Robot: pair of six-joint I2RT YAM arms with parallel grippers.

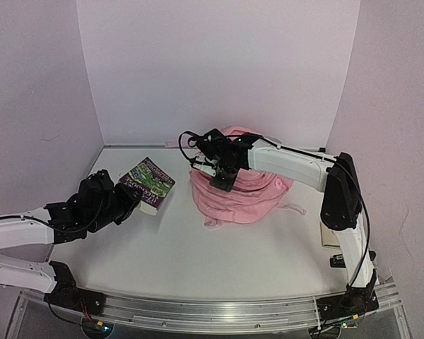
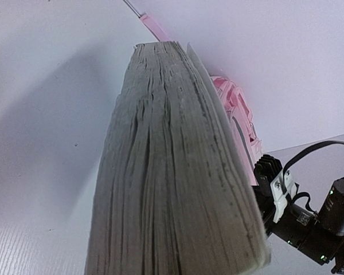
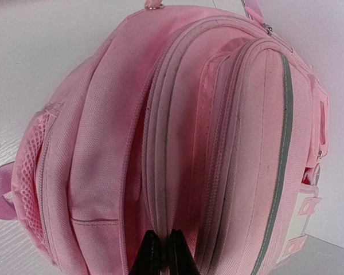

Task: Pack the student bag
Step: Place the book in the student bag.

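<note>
Nothing legible: book (image 1: 150,183) cover carries pale lettering, prob. a title, too small & blurred to read.

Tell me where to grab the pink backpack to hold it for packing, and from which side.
Pinch one of the raised zip seams on the student bag, coming straight down from above. It lies slumped with those seams facing up as narrow ridges, thin enough for fingers; the broad soft panels beside them probably give nothing to close on. The right gripper sits right there, shut.
</note>
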